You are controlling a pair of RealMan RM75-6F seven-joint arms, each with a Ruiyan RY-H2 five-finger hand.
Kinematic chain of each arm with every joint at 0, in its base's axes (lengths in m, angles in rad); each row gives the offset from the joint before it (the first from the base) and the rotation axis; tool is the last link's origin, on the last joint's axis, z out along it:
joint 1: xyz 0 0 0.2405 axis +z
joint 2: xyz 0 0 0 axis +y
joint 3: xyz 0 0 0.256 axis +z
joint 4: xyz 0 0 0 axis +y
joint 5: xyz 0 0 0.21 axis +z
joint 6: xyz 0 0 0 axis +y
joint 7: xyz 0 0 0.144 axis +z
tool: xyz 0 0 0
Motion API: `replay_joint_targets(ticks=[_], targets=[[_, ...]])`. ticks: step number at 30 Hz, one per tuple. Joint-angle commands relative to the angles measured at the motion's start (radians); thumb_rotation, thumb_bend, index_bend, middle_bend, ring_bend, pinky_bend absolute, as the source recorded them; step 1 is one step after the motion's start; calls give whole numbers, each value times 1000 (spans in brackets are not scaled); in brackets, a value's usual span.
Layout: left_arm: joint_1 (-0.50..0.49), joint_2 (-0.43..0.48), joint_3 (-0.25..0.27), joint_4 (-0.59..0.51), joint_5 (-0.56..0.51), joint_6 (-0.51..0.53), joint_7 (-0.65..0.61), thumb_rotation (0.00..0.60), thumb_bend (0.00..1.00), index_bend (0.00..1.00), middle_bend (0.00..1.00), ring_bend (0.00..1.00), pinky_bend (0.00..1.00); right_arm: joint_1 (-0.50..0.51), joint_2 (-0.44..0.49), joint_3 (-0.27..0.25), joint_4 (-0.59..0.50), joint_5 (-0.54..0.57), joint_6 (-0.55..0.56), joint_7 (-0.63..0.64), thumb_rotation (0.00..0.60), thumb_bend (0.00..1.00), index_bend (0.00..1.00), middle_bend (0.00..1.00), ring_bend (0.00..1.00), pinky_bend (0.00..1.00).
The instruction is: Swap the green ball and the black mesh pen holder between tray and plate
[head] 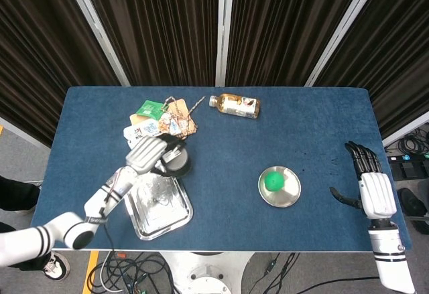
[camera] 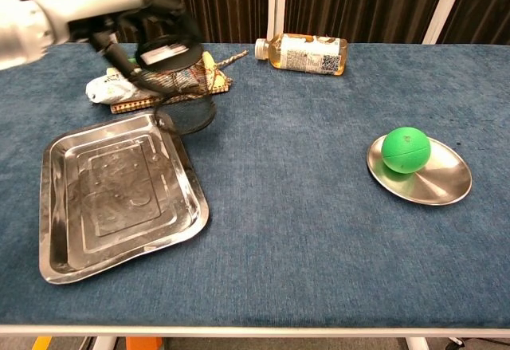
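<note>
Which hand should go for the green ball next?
Right. The right hand is open and nearer the green ball on the plate, while the left hand holds the pen holder over by the tray.

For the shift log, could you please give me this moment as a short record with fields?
left hand: grips the black mesh pen holder, lifted and tilted, near the tray's far corner
right hand: holds nothing, fingers apart, by the table's right edge
green ball: on the plate
tray: nothing on it
behind: bottle lying down, snack packets
</note>
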Motion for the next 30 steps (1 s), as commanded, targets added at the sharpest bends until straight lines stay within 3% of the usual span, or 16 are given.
replay_joint_targets(ticks=[1,7,15,23,30], targets=[[86,37,57,-86,-30,86,71,600,177,394,384,267,507,-3,0,0,1,2,0,0,600,120,0,43,0,42],[177,55,111,-145,-26,178,123,600,176,394,385,267,507,-8,-4,-1,7,12,-10,-3,600,120,0,43,0,42],[227,22,141,-123,-8,196,106,600,174,377,374,263,499,-8,-14,-1,2,7,-17,-15,600,121,0,43,0,42],[253,16,144,-87,48,220,48,600,99,132,171,89,302,-10,-7,3,-6,11,-23,-21,600,120,0,41,0,42],[310,30,156,-99,60,281,50,600,72,93,110,53,244,-15,-3,2,-10,12,-25,-17,600,120,0,34,0,42]])
